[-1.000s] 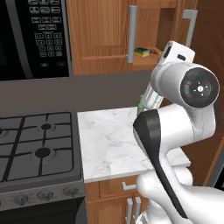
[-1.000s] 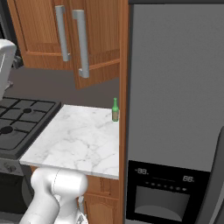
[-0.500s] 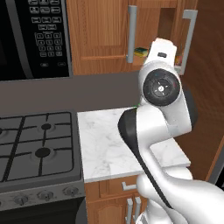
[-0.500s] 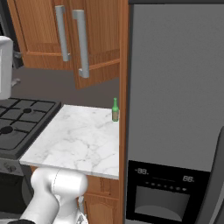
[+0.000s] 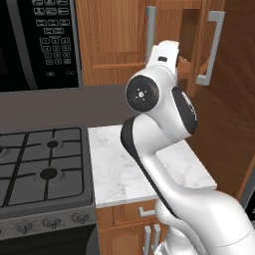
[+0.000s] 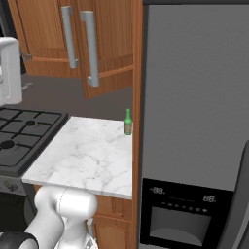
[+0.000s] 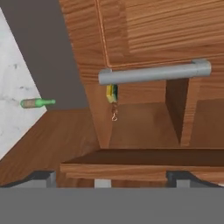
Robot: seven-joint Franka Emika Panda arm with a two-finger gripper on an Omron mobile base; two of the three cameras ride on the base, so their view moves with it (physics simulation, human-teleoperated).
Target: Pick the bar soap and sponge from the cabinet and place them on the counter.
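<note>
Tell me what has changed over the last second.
The arm swung left across the left base view, its hand rising toward the open cabinet. Nothing was grasped; the pincer stays open. The sponge, green bottle and counter stayed put.

Black gas stove (image 5: 42,167) at lower left of the left base view, burners and front knobs visible. Black microwave (image 5: 37,42) with keypad at upper left, above the stove. Small green bottle (image 6: 128,122) upright near the centre of the right base view, just beside the tall grey refrigerator (image 6: 194,121) at right. Dark display panel (image 6: 182,194) low on that refrigerator.
</note>
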